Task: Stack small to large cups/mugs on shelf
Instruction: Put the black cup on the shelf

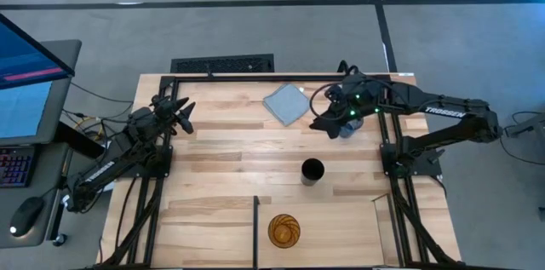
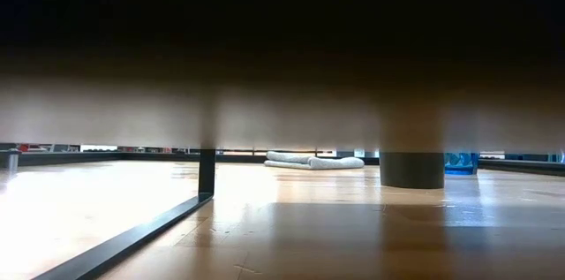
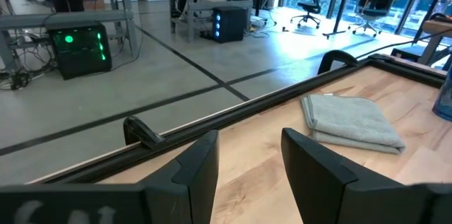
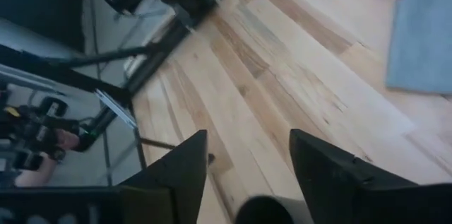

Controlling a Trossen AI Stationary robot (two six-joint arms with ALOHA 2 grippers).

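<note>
we see the right gripper above the blue cup by the cloth, jaws spread and empty — black cup mid-table, tumbler on the shelf. left gripper waits, jaws spread.

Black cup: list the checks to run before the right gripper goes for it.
1. Right gripper open and empty: ok.
2. Black cup upright on the open table, nothing touching it: ok.
3. Room on the shelf beside the amber tumbler: ok.
4. Blue cup free of the right arm: cannot tell, the arm overlaps it in the high view.
5. Left gripper off at the table's left side, out of the path: ok.
</note>
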